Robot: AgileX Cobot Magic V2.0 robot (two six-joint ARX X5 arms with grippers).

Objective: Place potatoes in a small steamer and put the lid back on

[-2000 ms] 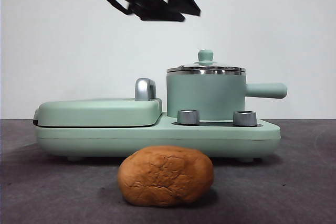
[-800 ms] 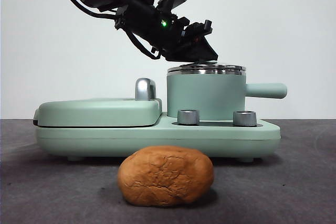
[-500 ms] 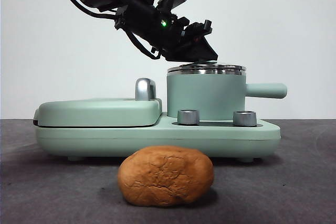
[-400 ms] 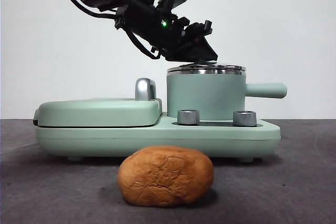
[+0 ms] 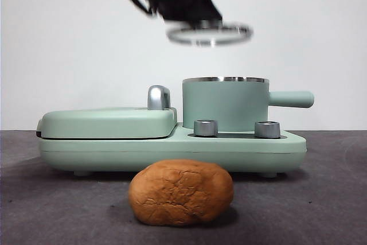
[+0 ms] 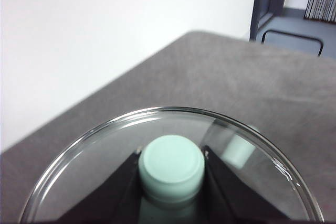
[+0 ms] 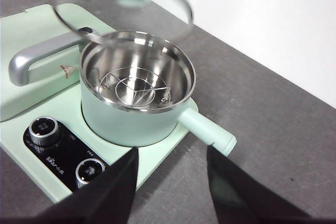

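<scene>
Glass lid point(image 5: 210, 33) is up in the air, and my left gripper point(image 6: 171, 153) has its two black jaws pinched on the little mint knob point(image 6: 171, 167) from either side. On the front cam the lid hangs well above the small steamer point(image 5: 225, 105), a bit blurry, tucked under the dark arm coming in from the top. My right gripper point(image 7: 170, 153) hangs over the near side of the appliance with jaws partly open, holding nothing. Its wrist cam looks straight down into the open pot: shiny steel inside, with a steaming rack point(image 7: 135, 89) at the bottom and nothing on it. The pot sits on the green cooker base point(image 5: 241, 144), handle point(image 5: 291, 98) sticking out sideways, two knobs point(image 5: 206, 128) in front. Potato point(image 5: 180, 192) lies on the grey table point(image 5: 321, 199), just in front of the base.
</scene>
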